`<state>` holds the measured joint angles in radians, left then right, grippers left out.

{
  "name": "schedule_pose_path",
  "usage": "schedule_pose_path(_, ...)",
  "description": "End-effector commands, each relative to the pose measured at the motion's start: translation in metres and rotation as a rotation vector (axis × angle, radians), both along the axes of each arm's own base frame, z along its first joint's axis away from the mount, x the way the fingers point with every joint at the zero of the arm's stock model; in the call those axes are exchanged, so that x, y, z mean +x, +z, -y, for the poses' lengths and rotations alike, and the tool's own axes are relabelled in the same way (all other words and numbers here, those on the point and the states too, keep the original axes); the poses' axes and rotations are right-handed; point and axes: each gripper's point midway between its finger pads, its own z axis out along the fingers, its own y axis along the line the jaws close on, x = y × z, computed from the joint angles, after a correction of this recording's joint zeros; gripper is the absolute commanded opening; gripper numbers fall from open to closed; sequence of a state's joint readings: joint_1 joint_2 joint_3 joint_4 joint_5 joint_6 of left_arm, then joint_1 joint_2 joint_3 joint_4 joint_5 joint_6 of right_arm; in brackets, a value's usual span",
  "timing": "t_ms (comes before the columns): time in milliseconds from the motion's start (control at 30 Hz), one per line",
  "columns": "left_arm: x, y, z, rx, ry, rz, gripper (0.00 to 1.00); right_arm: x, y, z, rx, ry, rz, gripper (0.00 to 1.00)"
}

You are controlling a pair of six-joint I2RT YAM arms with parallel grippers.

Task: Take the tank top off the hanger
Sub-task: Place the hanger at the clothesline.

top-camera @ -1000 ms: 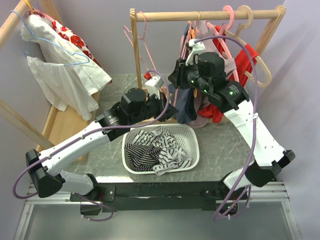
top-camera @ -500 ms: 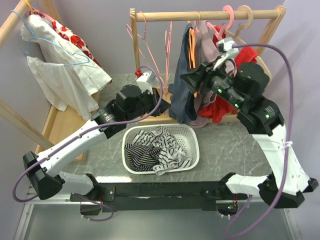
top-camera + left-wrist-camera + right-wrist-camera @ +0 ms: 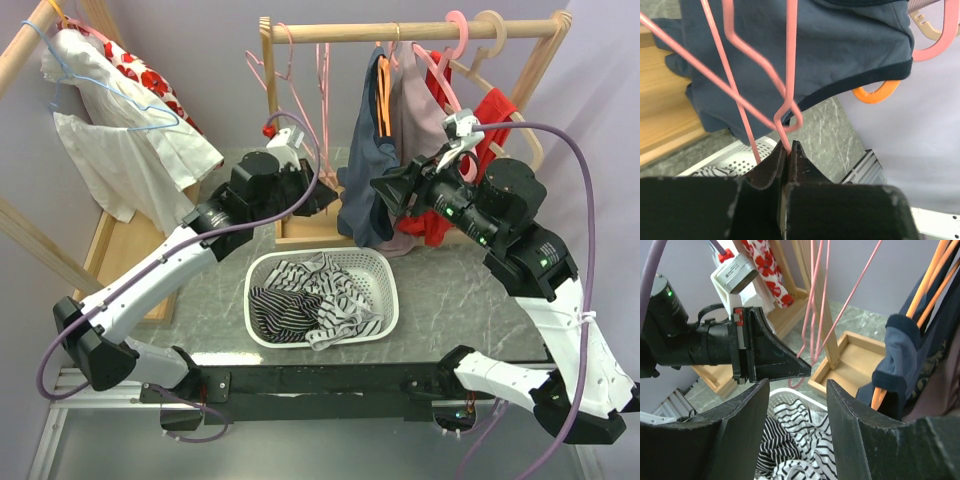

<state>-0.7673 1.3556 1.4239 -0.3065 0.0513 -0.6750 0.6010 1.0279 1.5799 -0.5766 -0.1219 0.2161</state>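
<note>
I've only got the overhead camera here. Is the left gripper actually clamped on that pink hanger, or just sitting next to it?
Observer: Clamped. The left wrist view shows the left gripper shut on the bottom loop of the pink hanger.
Operator: Anything hanging on that hanger?
Observer: What shows there is bare wire; the navy tank top hangs behind it.
Operator: And the right gripper?
Observer: The right wrist view shows the right gripper open, nothing between its fingers.

Left hand (image 3: 788,146) clamped, right hand (image 3: 798,385) agape.
</note>
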Motion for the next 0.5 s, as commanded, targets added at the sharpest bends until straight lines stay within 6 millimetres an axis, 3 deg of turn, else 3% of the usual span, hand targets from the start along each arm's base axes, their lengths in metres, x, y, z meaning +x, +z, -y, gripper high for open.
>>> schedule_pose_path(0, 0.001, 0.026, 0.009, -0.089, -0.009, 0.008, 0.01, 0.001, -0.003, 0.006, -0.008, -0.024, 0.006, 0.57)
schedule_pose_path(267, 0.004, 0.041, 0.019, -0.117, -0.031, 0.019, 0.01, 0.007, -0.012, 0.007, -0.029, -0.043, 0.001, 0.57)
schedule_pose_path(467, -0.015, 0.027, 0.03, -0.127, -0.104, -0.021, 0.01, 0.018, -0.017, 0.019, -0.051, -0.12, 0.003, 0.56)
